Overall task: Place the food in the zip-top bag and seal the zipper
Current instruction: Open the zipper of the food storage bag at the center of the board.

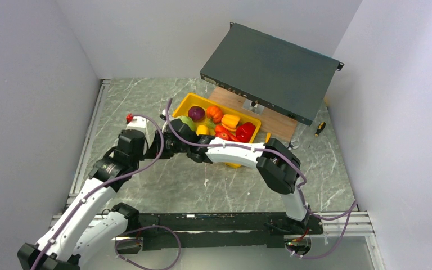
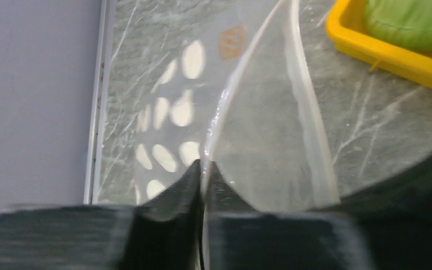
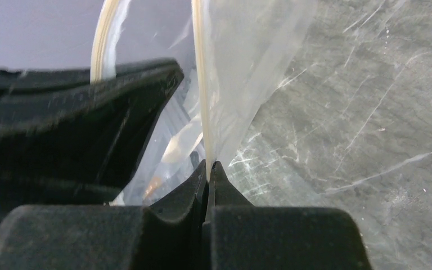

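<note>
The clear zip-top bag (image 2: 259, 140) hangs between my two grippers, its mouth held apart. My left gripper (image 2: 204, 166) is shut on one lip of the bag. My right gripper (image 3: 208, 166) is shut on the other lip, on the pale zipper strip (image 3: 201, 84). The second zipper strip (image 2: 310, 107) curves up to the left in the left wrist view. In the top view the two grippers (image 1: 160, 145) (image 1: 173, 133) meet just left of the yellow tray (image 1: 188, 101). The food lies in the tray: a green piece (image 1: 187, 122), purple (image 1: 196, 113), orange (image 1: 214, 113), yellow (image 1: 230, 121) and red (image 1: 245, 131). I cannot make out the bag in the top view.
A dark grey flat metal box (image 1: 270, 70) tilts over a wooden board (image 1: 275, 124) behind the tray. A screwdriver (image 1: 319, 129) lies at the right. Grey walls stand on the left, back and right. The tray's corner (image 2: 382, 53) with the green piece (image 2: 410, 22) lies close by the bag.
</note>
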`<state>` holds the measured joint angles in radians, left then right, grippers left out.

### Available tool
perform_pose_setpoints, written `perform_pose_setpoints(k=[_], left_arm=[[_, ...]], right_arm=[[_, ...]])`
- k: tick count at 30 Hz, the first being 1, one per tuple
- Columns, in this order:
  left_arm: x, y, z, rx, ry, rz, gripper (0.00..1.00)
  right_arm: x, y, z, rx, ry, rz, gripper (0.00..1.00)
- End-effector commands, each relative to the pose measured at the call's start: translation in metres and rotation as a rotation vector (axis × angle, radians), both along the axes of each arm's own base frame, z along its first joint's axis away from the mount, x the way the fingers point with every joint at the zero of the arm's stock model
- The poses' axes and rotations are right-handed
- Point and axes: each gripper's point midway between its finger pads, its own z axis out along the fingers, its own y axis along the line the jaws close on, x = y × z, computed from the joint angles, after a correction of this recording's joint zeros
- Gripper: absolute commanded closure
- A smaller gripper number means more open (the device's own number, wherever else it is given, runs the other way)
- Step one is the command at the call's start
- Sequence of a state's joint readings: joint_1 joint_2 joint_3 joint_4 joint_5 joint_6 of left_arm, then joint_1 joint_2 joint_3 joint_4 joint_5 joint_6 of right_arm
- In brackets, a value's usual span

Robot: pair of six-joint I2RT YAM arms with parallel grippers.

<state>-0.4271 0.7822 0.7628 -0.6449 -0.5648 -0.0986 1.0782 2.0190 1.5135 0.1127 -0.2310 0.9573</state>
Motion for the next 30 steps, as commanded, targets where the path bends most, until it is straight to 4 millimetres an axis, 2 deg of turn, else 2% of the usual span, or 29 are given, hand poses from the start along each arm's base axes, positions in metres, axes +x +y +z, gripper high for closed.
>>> perform_pose_setpoints(k=[1, 4, 6, 13, 16, 19, 21, 22, 23, 26, 30], left_arm=[[0.010, 0.025, 0.017, 0.037, 0.001, 0.121, 1.00], [0.010, 0.053, 0.012, 0.024, 0.056, 0.259, 1.00], [0.010, 0.064, 0.007, -0.003, 0.079, 0.315, 1.00], [0.011, 0.076, 0.005, -0.001, 0.123, 0.371, 1.00], [0.009, 0.067, -0.009, -0.053, 0.086, 0.328, 1.00], [0.010, 0.048, 0.007, -0.143, -0.017, 0.215, 1.00], [0.010, 0.047, 0.015, -0.157, -0.082, 0.199, 1.00], [0.010, 0.047, 0.014, -0.157, -0.091, 0.195, 1.00], [0.010, 0.047, 0.014, -0.159, -0.090, 0.194, 1.00], [0.012, 0.045, 0.006, -0.153, -0.025, 0.196, 1.00], [0.014, 0.045, -0.003, -0.145, 0.044, 0.213, 1.00]], right_arm=[[0.000, 0.011, 0.027, 0.080, -0.057, 0.047, 1.00], [0.004, 0.012, 0.016, 0.036, -0.113, 0.068, 1.00], [0.010, 0.014, 0.003, 0.009, -0.115, 0.083, 1.00], [0.025, 0.013, -0.019, -0.077, -0.145, 0.088, 1.00], [0.029, 0.004, -0.019, -0.126, -0.178, 0.091, 0.74], [0.036, -0.012, -0.012, -0.189, -0.249, 0.092, 0.45], [0.041, -0.030, 0.002, -0.237, -0.321, 0.073, 0.15], [0.042, -0.040, 0.008, -0.258, -0.353, 0.062, 0.07], [0.044, -0.050, 0.014, -0.274, -0.384, 0.046, 0.03], [0.054, -0.085, 0.022, -0.327, -0.431, -0.007, 0.01], [0.080, -0.136, 0.017, -0.387, -0.419, -0.104, 0.06]])
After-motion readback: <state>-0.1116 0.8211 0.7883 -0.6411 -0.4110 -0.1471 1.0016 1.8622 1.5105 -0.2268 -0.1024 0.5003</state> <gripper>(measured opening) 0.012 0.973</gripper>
